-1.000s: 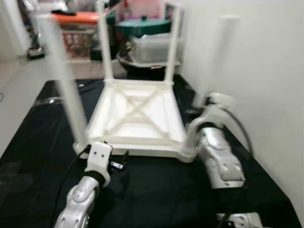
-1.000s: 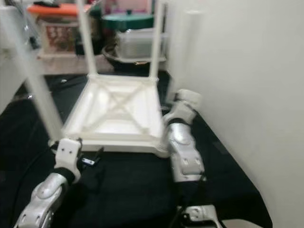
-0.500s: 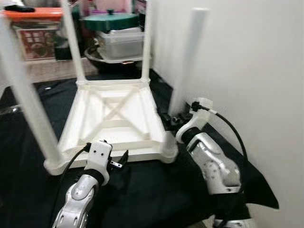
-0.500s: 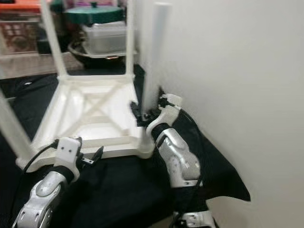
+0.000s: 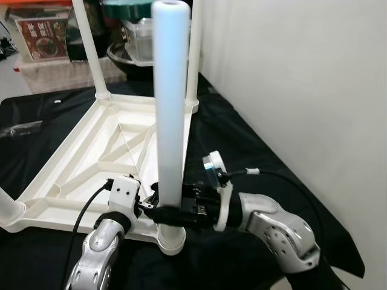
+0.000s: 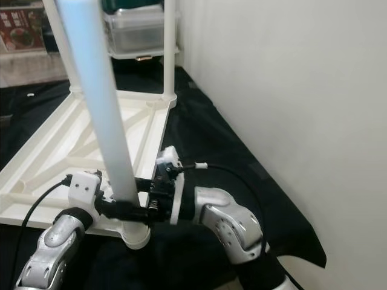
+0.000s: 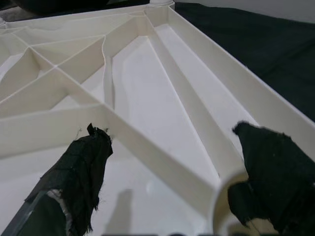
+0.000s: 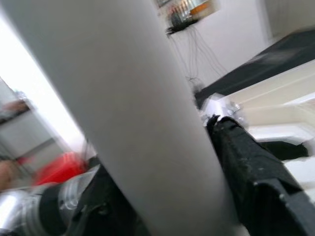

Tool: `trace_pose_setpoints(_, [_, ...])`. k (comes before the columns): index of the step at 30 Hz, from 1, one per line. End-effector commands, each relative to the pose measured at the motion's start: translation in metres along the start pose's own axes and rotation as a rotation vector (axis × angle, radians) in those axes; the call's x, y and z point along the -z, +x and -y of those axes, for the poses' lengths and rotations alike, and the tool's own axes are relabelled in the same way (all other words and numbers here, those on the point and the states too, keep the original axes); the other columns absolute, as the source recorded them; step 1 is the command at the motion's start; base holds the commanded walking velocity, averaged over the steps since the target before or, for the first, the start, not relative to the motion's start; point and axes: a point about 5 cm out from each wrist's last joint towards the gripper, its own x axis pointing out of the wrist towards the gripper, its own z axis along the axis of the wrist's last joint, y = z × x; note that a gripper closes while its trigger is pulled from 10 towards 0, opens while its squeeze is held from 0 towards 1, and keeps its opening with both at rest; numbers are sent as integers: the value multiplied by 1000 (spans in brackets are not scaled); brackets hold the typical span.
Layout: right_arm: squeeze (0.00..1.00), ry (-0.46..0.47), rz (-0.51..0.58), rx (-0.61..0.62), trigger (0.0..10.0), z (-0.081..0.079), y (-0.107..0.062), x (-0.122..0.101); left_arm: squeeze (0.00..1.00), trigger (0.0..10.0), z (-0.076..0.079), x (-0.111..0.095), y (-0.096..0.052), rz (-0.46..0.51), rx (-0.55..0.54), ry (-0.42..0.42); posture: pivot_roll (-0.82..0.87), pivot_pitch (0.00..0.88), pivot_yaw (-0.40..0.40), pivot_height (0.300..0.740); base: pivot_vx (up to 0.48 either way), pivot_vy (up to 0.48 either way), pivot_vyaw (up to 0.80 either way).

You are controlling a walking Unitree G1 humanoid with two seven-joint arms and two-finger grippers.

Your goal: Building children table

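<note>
A white plastic children's table (image 5: 72, 175) lies upside down on a black cloth (image 5: 242, 139), with two far legs (image 5: 89, 54) standing up. At its near right corner a white table leg (image 5: 169, 109) stands upright in the corner socket (image 5: 171, 240). My right gripper (image 5: 174, 214) is shut on this leg just above the socket; in the right wrist view the leg (image 8: 133, 113) sits between the black fingers (image 8: 256, 167). My left gripper (image 5: 149, 205) is open at the rim beside that corner, its fingers (image 7: 78, 167) spread over the ribbed underside (image 7: 147, 98).
A white wall (image 5: 302, 78) runs close along the right. Storage boxes and lidded plastic containers (image 5: 136, 42) stand behind the table. The cloth's edge (image 5: 344, 254) ends at the near right.
The right gripper has carried the leg from beside the wall leftward to the table's near right corner. The camera has also shifted, so the table sits further left.
</note>
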Motion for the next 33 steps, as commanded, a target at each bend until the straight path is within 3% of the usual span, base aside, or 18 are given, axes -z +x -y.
trace_pose_setpoints(1, [0,15,-59,336,0,32,-5,13,0,10000,0,2,-2,-10,6,19,95,0,-58,740,0,0,0])
trace_pose_setpoints(3, [0,27,-104,730,0,63,-15,22,0,10000,0,1,-2,-8,6,17,91,0,-50,740,0,0,0])
trace_pose_setpoints(4, [0,27,-104,730,0,63,-15,22,0,10000,0,1,-2,-8,6,17,91,0,-50,740,0,0,0])
trace_pose_setpoints(5, [0,29,-111,1090,0,83,-46,26,0,10000,2,1,-1,-8,12,18,86,0,-51,740,0,0,0])
trace_pose_setpoints(7, [0,16,-131,1486,0,91,-91,32,0,10000,2,1,0,-6,16,19,81,0,-45,740,0,0,0])
trace_pose_setpoints(12, [0,-34,-138,1537,0,83,-98,31,0,10000,3,0,1,-3,18,18,79,0,-34,740,0,0,0])
trace_pose_setpoints(13, [0,-38,-138,1343,10000,75,-75,28,0,10000,5,0,2,-3,29,20,64,0,-30,740,0,0,0])
trace_pose_setpoints(14, [0,-38,-138,1343,10000,75,-75,28,0,10000,5,0,2,-3,29,20,64,0,-30,740,0,0,0])
trace_pose_setpoints(15, [0,-61,-73,1152,10000,69,-57,19,0,10000,5,1,2,-6,31,21,59,0,-24,740,0,0,0])
trace_pose_setpoints(16, [647,-69,-27,1034,10000,66,-46,12,0,10000,5,2,3,-7,32,21,59,0,-23,740,0,0,0])
trace_pose_setpoints(18, [647,-78,5,986,10000,65,-40,8,0,10000,5,2,3,-9,31,21,59,0,-23,740,0,0,0])
trace_pose_setpoints(19, [1000,-49,45,884,10000,64,-33,0,0,10000,5,2,4,-6,35,19,70,0,-27,740,0,0,0])
trace_pose_setpoints(20, [1000,-25,67,827,10000,64,-28,-4,0,10000,6,1,5,-4,37,17,72,0,-29,740,0,0,0])
trace_pose_setpoints(21, [0,-55,82,712,10000,61,-23,-14,0,10000,5,0,5,-2,38,16,69,0,-32,740,0,0,0])
trace_pose_setpoints(22, [0,-104,69,587,10000,57,-19,-21,0,10000,3,0,5,-2,34,16,68,0,-31,740,0,0,0])
trace_pose_setpoints(25, [0,-148,45,476,10000,52,-18,-25,0,10000,2,1,5,-4,29,16,73,0,-35,740,0,0,0])
trace_pose_setpoints(30, [0,-191,-18,-60,10000,7,-17,-24,0,10000,-1,2,2,-6,13,20,95,0,-57,740,0,0,0])
trace_pose_setpoints(33, [0,-178,-45,-174,10000,-7,-17,-16,0,10000,-2,2,0,-6,2,19,107,0,-60,740,0,0,0])
